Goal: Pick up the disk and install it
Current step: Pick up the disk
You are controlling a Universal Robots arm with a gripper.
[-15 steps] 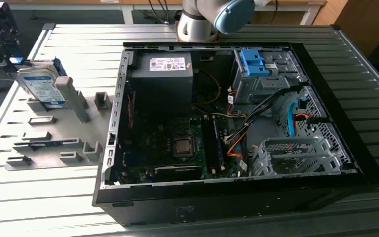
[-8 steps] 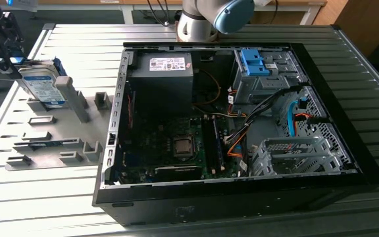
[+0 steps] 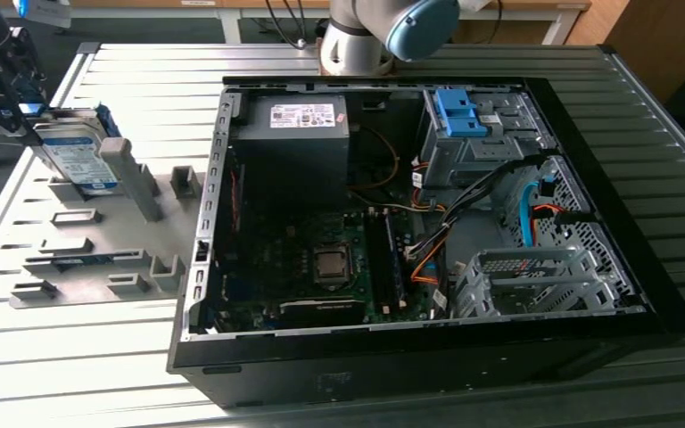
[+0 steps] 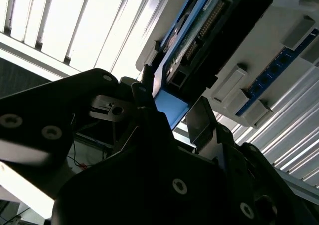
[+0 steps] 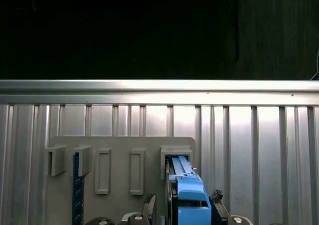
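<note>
While the disk point(image 3: 78, 159) stands on edge in a slot at the far end of the grey fixture plate point(image 3: 117, 241), well off to the exterior view's left of the open computer case point(image 3: 378, 343), the gripper point(image 3: 28, 116) sits at its upper far corner, dark against the dark floor beyond the table's edge. The disk leans slightly, its white-and-blue label turned toward the near side and its blue frame showing along the edges. In the second wrist view the gripper point(image 4: 169, 103) has the blue end of the disk point(image 4: 197, 46) between its fingers point(image 4: 200, 120), which are spread to either side of the frame, one close against the edge and the other just beside it with its flat pad face showing. In the first wrist view the gripper point(image 5: 183, 205) straddles the disk point(image 5: 187, 185), whose end sits in a raised holder point(image 5: 175, 150) on the fixture plate point(image 5: 119, 145), beside a row of other upright holders and a dark blue strip point(image 5: 77, 190). Inside the case, a dark grey box point(image 3: 289, 147) with a white sticker fills the far left corner, and a bare blue bracket point(image 3: 459, 111) sits in the drive cage at the far right; the arm's base point(image 3: 373, 31) rises just beyond the case
</note>
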